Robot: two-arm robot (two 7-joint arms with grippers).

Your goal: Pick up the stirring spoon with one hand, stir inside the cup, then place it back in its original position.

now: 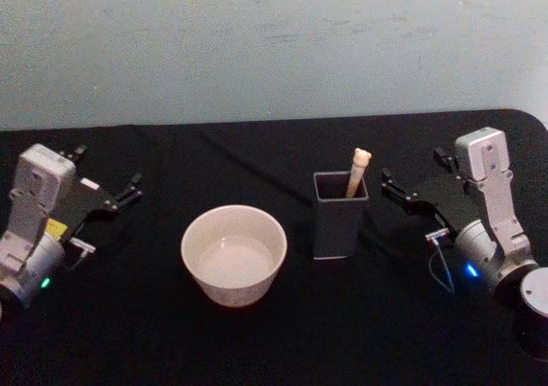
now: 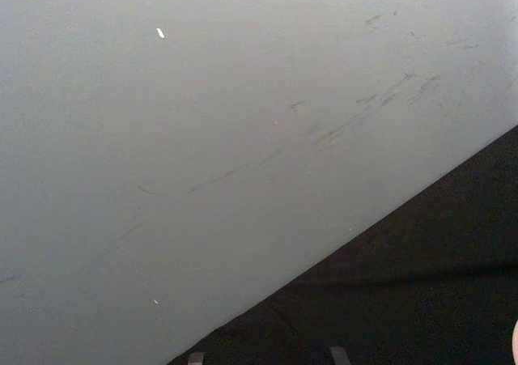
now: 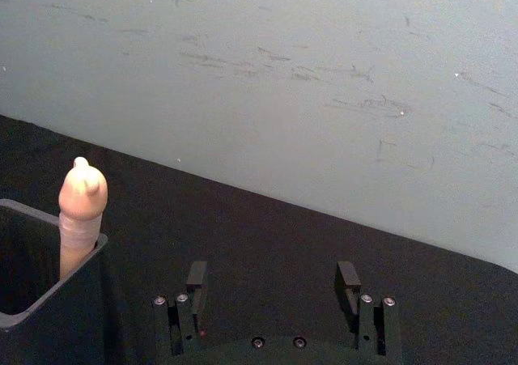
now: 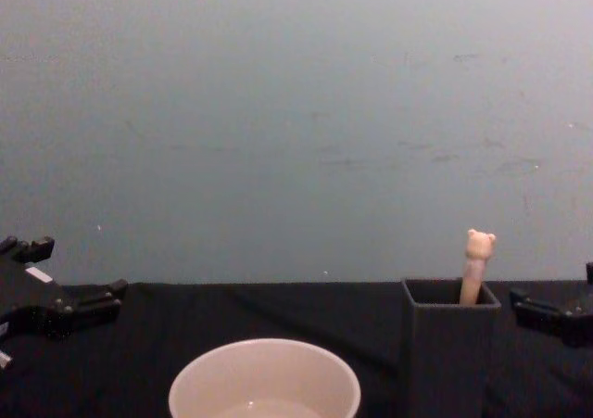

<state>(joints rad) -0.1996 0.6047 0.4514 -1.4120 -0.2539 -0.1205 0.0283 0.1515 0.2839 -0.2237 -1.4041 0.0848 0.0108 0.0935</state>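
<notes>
The stirring spoon (image 1: pixel 358 173) stands in the dark grey square holder (image 1: pixel 338 228), its beige bear-topped handle (image 4: pixel 477 262) leaning out of the far right corner; its bowl is hidden inside. The wide cream cup (image 1: pixel 231 290) sits on the black table to the holder's left. My right gripper (image 1: pixel 387 182) hovers open just right of the holder, and the right wrist view shows the spoon handle (image 3: pixel 79 211) off to one side of the empty gap between its fingers (image 3: pixel 197 277). My left gripper (image 1: pixel 133 189) hovers open at the far left, well away from the cup.
A black cloth (image 1: pixel 282 343) covers the table, and a pale grey-blue wall (image 1: pixel 274 44) runs close behind it. Bare cloth lies between cup (image 4: pixel 264 381) and holder (image 4: pixel 449 344) and along the front edge.
</notes>
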